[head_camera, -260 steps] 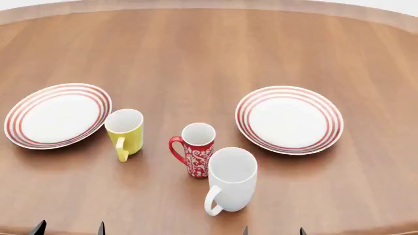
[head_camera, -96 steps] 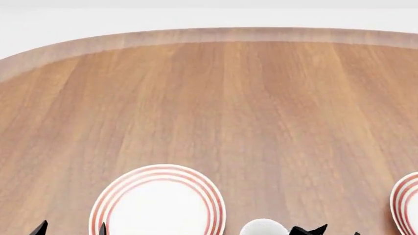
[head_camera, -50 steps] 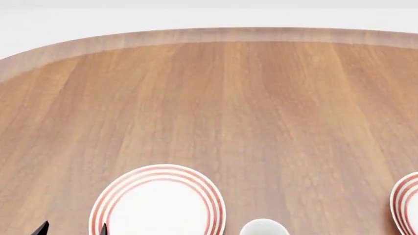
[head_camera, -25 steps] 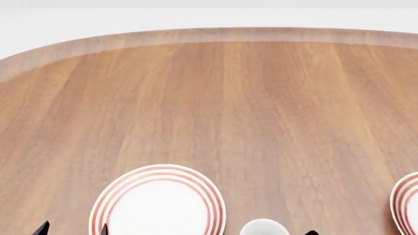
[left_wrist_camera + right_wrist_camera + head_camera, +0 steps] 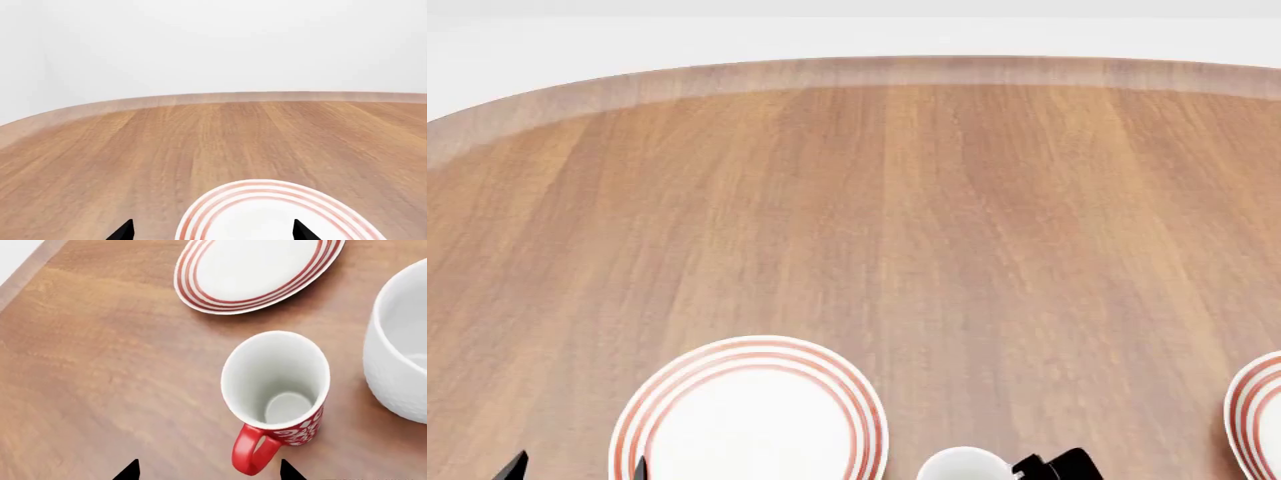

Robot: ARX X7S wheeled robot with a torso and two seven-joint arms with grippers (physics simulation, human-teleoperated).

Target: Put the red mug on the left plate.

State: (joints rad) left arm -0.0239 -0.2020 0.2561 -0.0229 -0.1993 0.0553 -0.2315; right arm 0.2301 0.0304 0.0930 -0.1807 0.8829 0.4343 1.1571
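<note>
Right wrist view only: red mug

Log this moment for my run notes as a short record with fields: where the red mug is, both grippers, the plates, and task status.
red mug: upright on the table, empty, handle toward the right gripper
right gripper: open, over the mug, fingers either side of the handle, not touching
left gripper: open, holding nothing, at the left plate
left plate: bare
other plate: beyond the mug, bare
white mug: beside the red mug
task status: mug not yet grasped
</note>
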